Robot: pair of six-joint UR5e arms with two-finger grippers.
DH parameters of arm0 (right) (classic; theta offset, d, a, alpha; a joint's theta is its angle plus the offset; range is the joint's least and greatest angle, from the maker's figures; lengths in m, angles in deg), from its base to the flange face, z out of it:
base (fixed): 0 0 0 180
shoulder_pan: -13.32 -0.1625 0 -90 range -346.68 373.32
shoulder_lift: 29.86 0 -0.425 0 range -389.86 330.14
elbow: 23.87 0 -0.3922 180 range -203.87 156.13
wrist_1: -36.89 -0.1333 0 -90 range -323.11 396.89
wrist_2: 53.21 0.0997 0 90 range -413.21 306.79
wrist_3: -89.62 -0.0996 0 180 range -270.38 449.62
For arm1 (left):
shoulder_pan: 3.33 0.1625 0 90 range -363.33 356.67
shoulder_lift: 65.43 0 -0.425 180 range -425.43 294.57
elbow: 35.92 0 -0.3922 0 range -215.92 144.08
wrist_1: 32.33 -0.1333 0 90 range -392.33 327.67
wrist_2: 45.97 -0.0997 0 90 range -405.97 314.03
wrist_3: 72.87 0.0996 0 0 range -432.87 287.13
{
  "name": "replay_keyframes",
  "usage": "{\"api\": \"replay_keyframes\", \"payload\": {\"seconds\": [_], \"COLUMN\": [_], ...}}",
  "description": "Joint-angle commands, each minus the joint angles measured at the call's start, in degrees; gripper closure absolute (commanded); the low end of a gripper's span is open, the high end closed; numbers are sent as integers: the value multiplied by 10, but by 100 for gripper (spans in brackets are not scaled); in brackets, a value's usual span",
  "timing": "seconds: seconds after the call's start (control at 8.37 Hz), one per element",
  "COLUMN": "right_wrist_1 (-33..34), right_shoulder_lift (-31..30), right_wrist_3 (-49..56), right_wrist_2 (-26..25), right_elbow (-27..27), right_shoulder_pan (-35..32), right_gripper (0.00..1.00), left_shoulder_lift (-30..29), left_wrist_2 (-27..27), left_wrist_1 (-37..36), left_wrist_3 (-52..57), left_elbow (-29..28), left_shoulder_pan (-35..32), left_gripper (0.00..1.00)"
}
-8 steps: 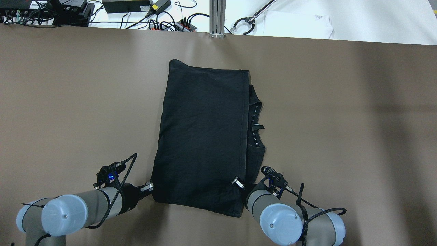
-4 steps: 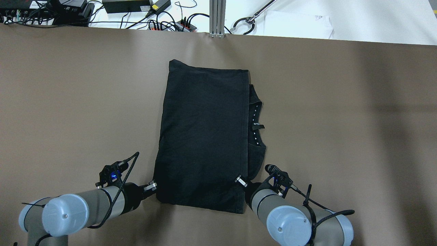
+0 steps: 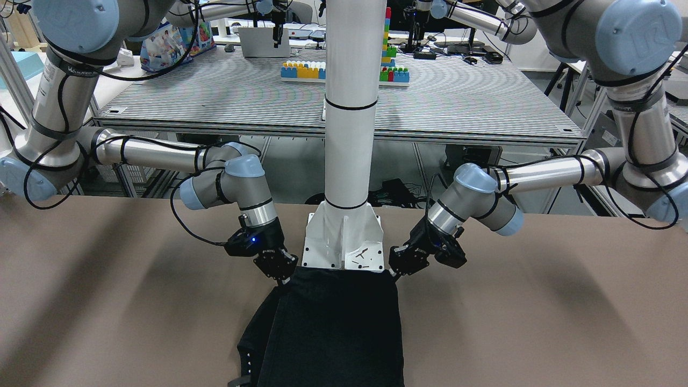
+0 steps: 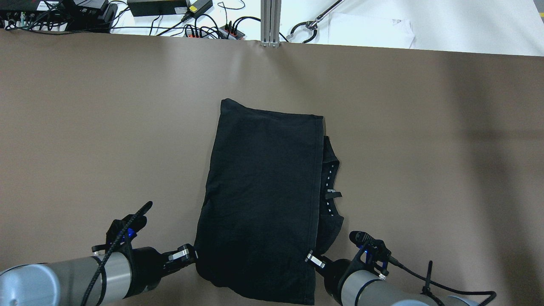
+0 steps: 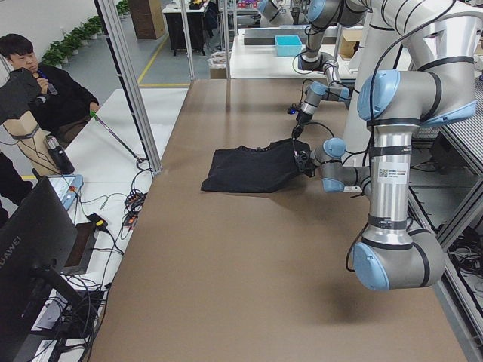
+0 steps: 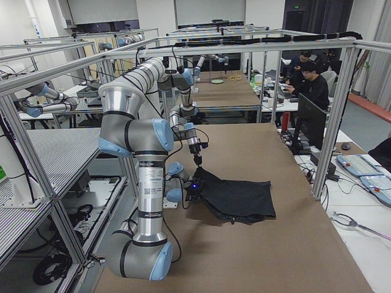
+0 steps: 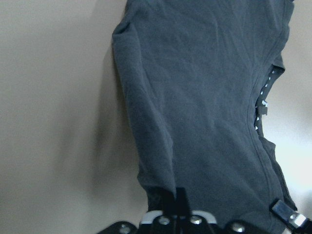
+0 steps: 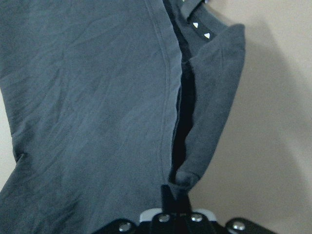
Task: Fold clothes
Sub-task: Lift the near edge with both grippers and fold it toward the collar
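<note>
- The clothes [image 4: 263,199] lie nearer the robot on the table [image 4: 85,127] than a second ago: dragged back.
- The left gripper [image 4: 189,255] and right gripper [image 4: 313,259] are each clenched on a near corner; probably repositioning before the next fold.

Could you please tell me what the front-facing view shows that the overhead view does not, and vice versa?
Only the front-facing view shows the white post and the coloured blocks behind it. Only the overhead view shows the far hem of the black garment and the cables beyond the brown table. Both show the garment on that table, with the left gripper and right gripper at its corners nearest the robot.
</note>
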Motion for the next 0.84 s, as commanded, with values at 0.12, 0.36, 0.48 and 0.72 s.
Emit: {"api": "replay_keyframes", "payload": {"seconds": [0.12,0.36,0.48,0.72], "right_wrist_1": [59,60,59,59], "right_shoulder_lift": [2,37,66,85], "right_wrist_3": [18,57,78,151], "right_wrist_2": [-7,-5,-2,-2], "right_elbow": [46,-6,-41,-52], "right_shoulder_pan": [2,-52,-81,-126], "right_gripper": [100,100,100,100], "left_shoulder_lift": [-37,-105,-144,-176], "left_wrist_2": [47,84,92,106], "left_wrist_1": [-137,-246,-259,-261], "left_wrist_3": [35,87,112,145], "left_elbow": [64,46,20,-32], "left_shoulder_pan": [-75,-135,-159,-200], "left_gripper": [100,100,100,100]}}
